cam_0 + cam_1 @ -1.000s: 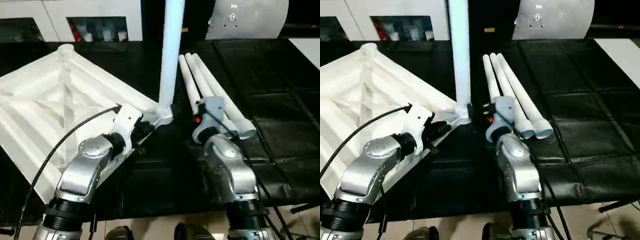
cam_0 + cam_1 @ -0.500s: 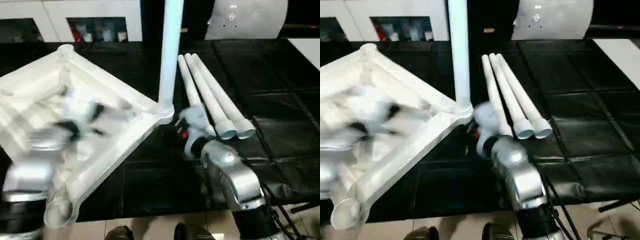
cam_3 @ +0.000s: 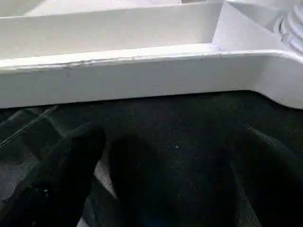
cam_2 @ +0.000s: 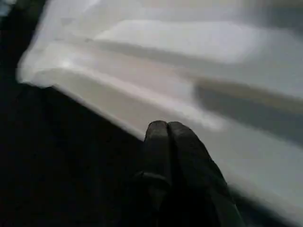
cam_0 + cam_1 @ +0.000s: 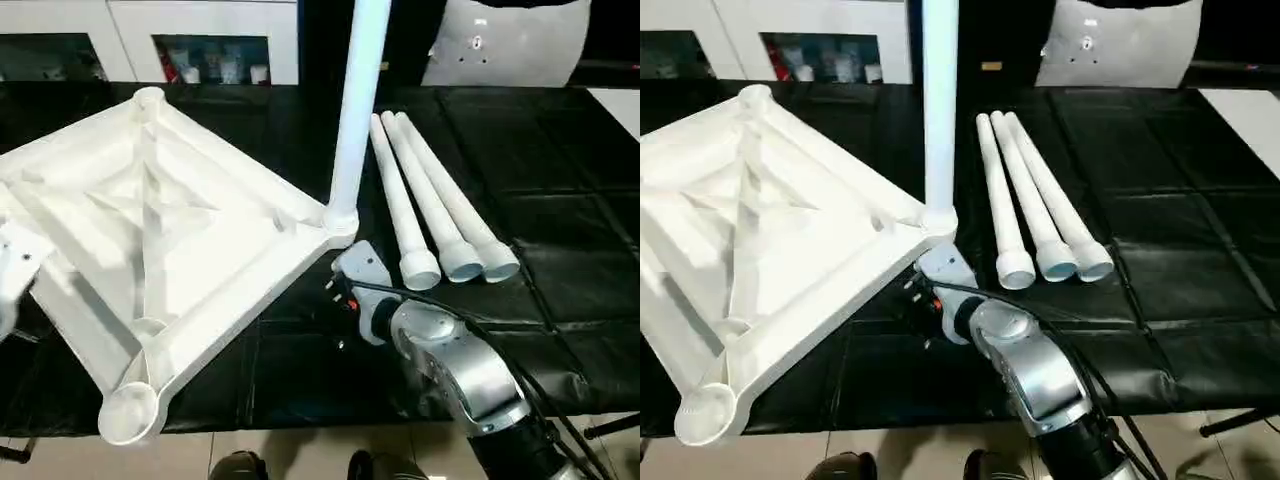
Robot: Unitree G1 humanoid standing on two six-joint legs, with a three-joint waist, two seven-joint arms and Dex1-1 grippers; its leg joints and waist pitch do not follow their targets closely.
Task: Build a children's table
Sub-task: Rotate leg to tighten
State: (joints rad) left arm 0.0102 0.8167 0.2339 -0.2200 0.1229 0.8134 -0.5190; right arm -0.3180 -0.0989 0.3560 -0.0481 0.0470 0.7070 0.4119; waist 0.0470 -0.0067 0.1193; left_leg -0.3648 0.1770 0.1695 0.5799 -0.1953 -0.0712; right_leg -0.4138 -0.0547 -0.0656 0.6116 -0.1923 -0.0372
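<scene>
The children's table top point(image 5: 150, 210) lies upside down on the black mat, ribs up. One white leg point(image 5: 355, 110) stands upright in its near-right corner socket point(image 5: 340, 222). Three more legs point(image 5: 430, 200) lie side by side to the right. My right gripper point(image 5: 335, 300) sits low on the mat just in front of that corner, open, with nothing between its fingers point(image 3: 80, 156); the table's side wall point(image 3: 142, 71) faces it. My left arm point(image 5: 12, 270) is at the far left edge of the top. My left gripper point(image 4: 168, 135) is shut on nothing, close to the white edge point(image 4: 142, 104).
A white cabinet point(image 5: 200, 30) and a grey-white panel point(image 5: 510, 40) stand behind the black-covered work table point(image 5: 560, 180). The table's front edge runs just below my right forearm point(image 5: 450, 370). Shoes point(image 5: 240, 468) show on the floor beneath.
My left arm has drawn back from the corner with the upright leg to the far left, and its gripper has shut. My right arm has swung left and lower, toward that corner.
</scene>
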